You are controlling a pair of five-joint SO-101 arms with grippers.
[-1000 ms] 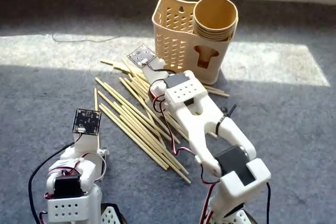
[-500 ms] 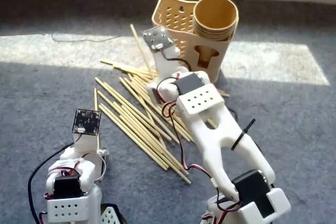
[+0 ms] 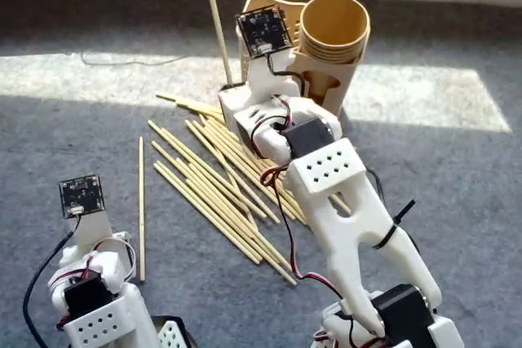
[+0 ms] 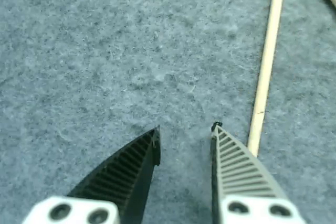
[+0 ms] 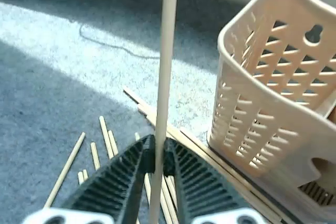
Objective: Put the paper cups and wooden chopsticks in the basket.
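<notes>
So far: cups sit stacked in the basket, upper centre of the high view. My right gripper is clamped on one chopstick, upright, just left of the basket, not yet in. The pile lies mid-frame, all still to load. My left gripper hangs with jaws apart, empty, beside a stray stick.

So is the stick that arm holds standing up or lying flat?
Standing up, nearly upright. The right tool is shut on the thin wooden chopstick, which rises straight above it.
</notes>
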